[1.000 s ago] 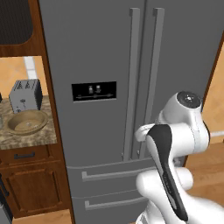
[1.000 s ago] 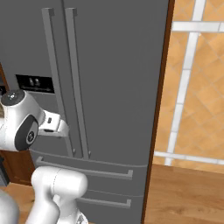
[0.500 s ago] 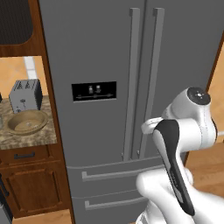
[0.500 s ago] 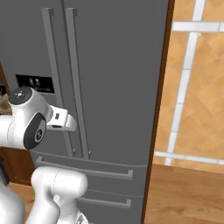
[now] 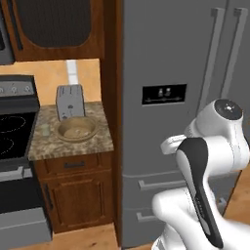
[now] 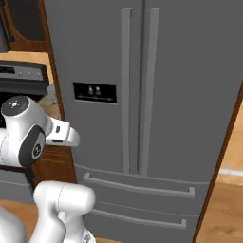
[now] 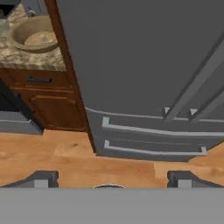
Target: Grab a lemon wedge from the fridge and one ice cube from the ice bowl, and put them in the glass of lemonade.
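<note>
Fridge (image 6: 142,95) doors shut, so lemon wedge presumably inside, unseen. Gripper (image 7: 109,177) spread wide, empty, facing the drawers. Ice bowl (image 5: 75,129) at 9 o'clock of fridge, glass of lemonade (image 5: 45,129) beside it.

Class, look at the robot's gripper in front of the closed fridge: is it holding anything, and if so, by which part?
Nothing is held. The gripper is open, its fingertips wide apart with only floor between them, short of the fridge.

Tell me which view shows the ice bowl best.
The left base view: the ice bowl sits whole on the counter in front of the toaster. The hand view catches it at the top left corner, tilted but close. In the right base view the arm covers that spot.
</note>
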